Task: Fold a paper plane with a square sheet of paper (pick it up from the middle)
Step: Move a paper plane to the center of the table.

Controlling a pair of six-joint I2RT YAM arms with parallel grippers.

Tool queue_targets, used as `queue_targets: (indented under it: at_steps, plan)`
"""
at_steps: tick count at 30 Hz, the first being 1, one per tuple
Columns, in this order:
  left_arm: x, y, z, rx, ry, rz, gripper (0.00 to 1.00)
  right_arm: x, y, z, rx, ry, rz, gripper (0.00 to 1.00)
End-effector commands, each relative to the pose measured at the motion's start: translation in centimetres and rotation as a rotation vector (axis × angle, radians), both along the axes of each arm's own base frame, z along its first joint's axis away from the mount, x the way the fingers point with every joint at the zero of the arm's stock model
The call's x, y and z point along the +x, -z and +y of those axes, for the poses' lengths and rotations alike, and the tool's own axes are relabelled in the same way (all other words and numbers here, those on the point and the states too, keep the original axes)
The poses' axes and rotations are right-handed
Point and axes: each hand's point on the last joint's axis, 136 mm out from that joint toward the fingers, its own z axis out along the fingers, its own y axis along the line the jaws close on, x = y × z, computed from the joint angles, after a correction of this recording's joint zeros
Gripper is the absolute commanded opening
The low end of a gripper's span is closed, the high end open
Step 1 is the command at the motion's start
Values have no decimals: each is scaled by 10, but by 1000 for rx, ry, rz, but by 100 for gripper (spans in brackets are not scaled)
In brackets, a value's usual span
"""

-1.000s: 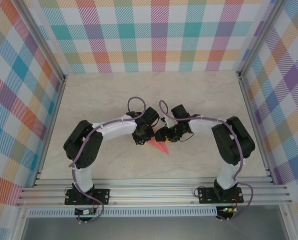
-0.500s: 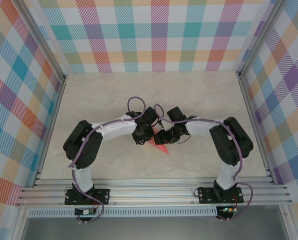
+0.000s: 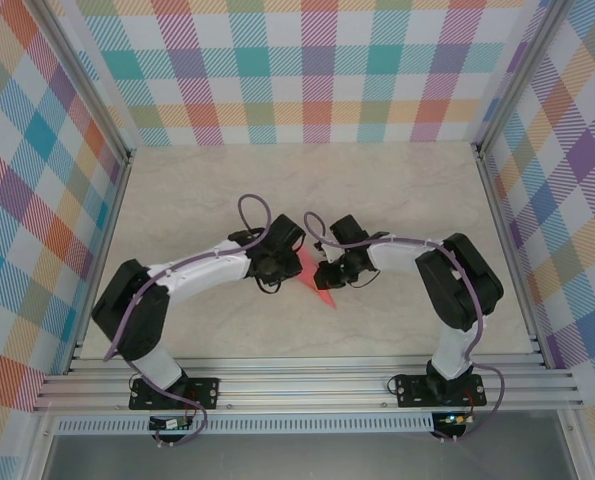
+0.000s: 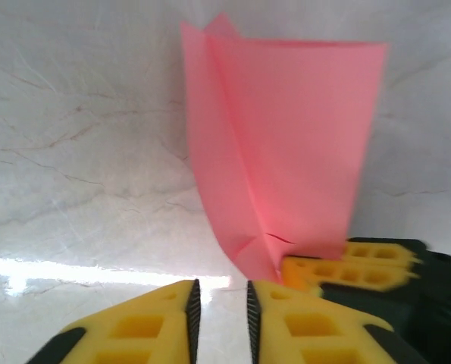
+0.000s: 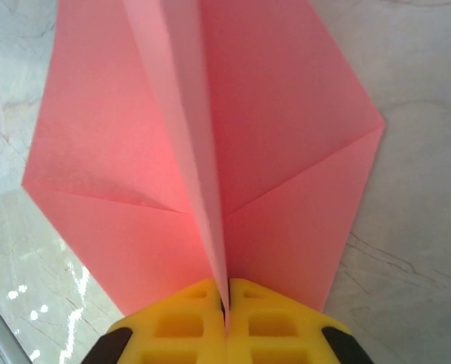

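The plane (image 5: 270, 136) is judged light, limp and easily crushed, and is best taken by its stiffer centre fold. That fold is pinched between the right fingers (image 5: 187, 322), which are pressed together. The left fingers (image 4: 157, 322) are held slightly parted and empty just beside it. Beyond, salmon-pink, sharply creased wings are spread, apparently resting on the marbled surface (image 4: 81, 152).

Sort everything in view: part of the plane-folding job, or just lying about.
Job: paper plane; right gripper, shut on its centre fold; left gripper, slightly open, near it.
Not the job: table; checked walls; metal rail.
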Motion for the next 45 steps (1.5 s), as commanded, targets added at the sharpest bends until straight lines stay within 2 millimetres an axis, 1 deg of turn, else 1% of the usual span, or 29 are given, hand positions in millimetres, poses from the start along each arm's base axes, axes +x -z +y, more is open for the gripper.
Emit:
queue_targets:
  at_steps: [1,2,4,5,8,11,14,17,22,25,29,35,36,37,38,45]
  plan:
    - [10,-39,21,-20,-73,-150,29,26,-36,-6,-53,88,-124,2]
    - [10,-46,29,-9,-91,-180,30,33,-41,-12,-82,123,-153,2]
    - [7,-53,47,22,-133,-217,31,48,-47,-26,-163,217,-199,3]
    - [5,-55,56,38,-152,-236,32,53,-48,-30,-186,248,-207,3]
    - [-1,-55,78,73,-210,-252,32,67,-45,-37,-259,332,-194,4]
    - [-6,-53,91,75,-241,-252,33,78,-39,-42,-325,405,-166,5]
    - [-9,-50,99,73,-259,-249,33,87,-32,-45,-384,443,-147,5]
    - [-11,-48,103,75,-265,-246,33,90,-22,-43,-404,449,-125,7]
    - [-13,-46,106,67,-272,-245,33,87,-6,-40,-423,432,-92,9]
    - [-13,-45,107,64,-274,-244,33,84,2,-38,-435,407,-77,13]
    - [-12,-45,107,61,-276,-242,33,79,17,-42,-498,390,-58,18]
    - [-12,-45,107,60,-275,-242,33,75,32,-48,-551,385,-36,25]
    - [-11,-45,107,60,-276,-242,33,74,35,-48,-558,380,-31,27]
    - [-12,-45,107,58,-275,-243,33,74,37,-49,-569,378,-28,33]
    - [-12,-45,107,57,-275,-242,33,73,40,-49,-576,375,-23,35]
    - [-11,-47,108,64,-278,-244,33,71,55,-53,-650,391,9,37]
